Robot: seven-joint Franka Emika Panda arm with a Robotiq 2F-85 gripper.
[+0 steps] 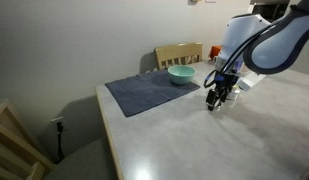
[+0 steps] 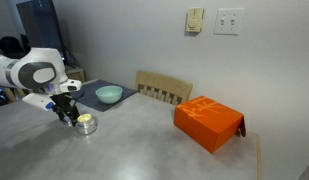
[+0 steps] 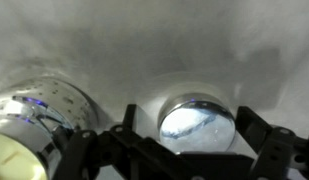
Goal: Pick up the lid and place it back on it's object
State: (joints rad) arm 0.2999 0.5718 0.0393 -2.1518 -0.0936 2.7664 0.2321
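Hanging low over the tabletop [image 1: 164, 135] in an exterior view: end effector [image 1: 218, 99], near bowl [image 1: 181, 74]. In an exterior view: jar [image 2: 86, 123] just beside it. Wrist view: jaws wide apart, empty; lid [image 3: 197, 118] flat between fingers [image 3: 256, 135], jar alongside.

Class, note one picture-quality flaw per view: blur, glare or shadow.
Wrist view: soft focus, glare on the lid and the jar. In an exterior view, pale sheen on the table; in an exterior view, the gripper looks small and dark.
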